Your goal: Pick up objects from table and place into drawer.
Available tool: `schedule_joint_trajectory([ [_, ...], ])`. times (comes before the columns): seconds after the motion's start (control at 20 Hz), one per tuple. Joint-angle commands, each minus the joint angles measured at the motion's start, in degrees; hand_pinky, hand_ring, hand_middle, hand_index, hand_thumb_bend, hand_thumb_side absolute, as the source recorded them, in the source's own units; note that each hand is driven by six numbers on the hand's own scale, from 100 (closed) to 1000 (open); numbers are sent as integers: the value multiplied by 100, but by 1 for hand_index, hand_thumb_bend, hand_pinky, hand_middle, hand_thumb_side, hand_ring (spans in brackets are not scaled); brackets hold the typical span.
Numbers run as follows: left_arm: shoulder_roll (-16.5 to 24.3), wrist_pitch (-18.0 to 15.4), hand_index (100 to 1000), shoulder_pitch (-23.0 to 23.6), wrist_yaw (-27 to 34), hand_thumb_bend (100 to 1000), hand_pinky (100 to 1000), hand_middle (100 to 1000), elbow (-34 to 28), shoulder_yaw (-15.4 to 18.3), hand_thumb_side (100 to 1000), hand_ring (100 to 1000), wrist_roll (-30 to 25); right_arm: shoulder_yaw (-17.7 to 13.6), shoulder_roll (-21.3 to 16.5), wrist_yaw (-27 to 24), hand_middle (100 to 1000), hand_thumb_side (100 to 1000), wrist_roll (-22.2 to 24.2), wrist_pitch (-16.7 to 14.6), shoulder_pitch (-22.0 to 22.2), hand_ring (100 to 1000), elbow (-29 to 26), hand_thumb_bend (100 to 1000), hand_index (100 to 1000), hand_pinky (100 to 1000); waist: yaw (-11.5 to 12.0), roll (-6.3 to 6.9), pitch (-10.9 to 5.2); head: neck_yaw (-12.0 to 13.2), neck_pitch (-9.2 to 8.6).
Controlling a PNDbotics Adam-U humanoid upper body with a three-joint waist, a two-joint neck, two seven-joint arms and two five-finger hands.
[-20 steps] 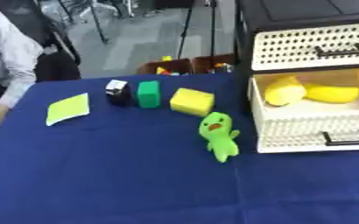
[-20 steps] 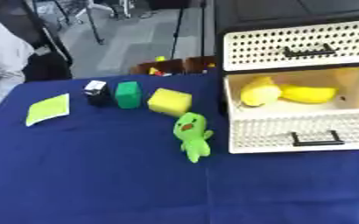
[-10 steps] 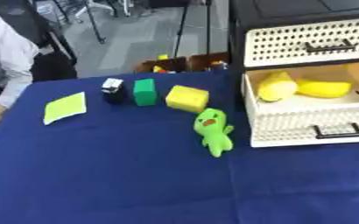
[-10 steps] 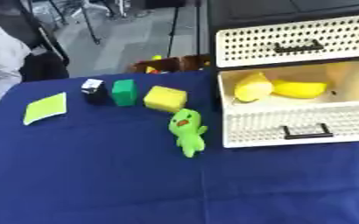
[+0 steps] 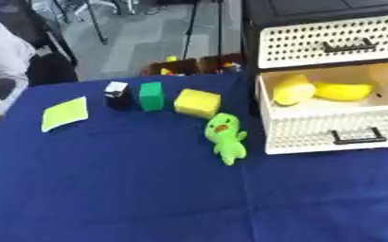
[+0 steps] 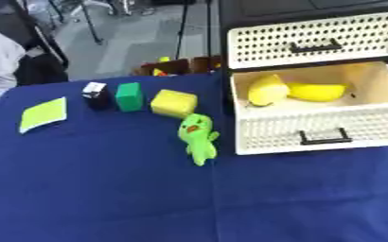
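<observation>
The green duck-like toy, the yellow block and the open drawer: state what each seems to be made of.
Green toy: probably plush fabric, matte, with soft rounded limbs lying limp. Yellow block: likely foam or sponge, dull, with rounded edges, though that is uncertain. Open drawer: apparently moulded cream plastic, its front perforated with regular holes, with a dark handle that could be metal or plastic.
</observation>
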Motion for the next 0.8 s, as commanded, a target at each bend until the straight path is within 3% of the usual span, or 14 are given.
schedule_joint_trajectory([
  [0.05, 239, -132, 1000, -302, -278, 624, 900, 953, 399, -94, 888, 969, -270, 49, -240, 246, 671, 962, -278, 86, -19, 699, -58, 100, 812, 600, -10, -31, -115, 56, -64],
  [0.35, -31, -351, 1000, -1016, -810, 681, 920, 963, 1254, -310, 868, 980, -818, 256, -235, 638, 667, 954, -826, 248, 5, 693, -58, 100, 810, 597, -76, -18, -101, 152, -157],
  [0.55, -564, -856, 1000, -2026, -1808, 688, 930, 968, 2144, 285, 829, 986, -3151, 722, -277, 1562, 664, 949, -2423, 520, 267, 689, -58, 100, 808, 593, -81, -10, -85, 159, -223],
  [0.65, -746, -953, 1000, -2307, -2088, 669, 934, 966, 2385, 492, 785, 984, -3815, 883, -241, 1897, 663, 947, -2748, 652, 311, 687, -58, 100, 807, 591, -116, 12, -57, 176, -266],
  [0.8, -946, -1031, 1000, -2558, -2298, 641, 927, 956, 2702, 624, 731, 974, -4269, 959, -206, 2060, 662, 944, -2840, 730, 300, 686, -58, 100, 806, 589, -204, 49, -10, 188, -303],
])
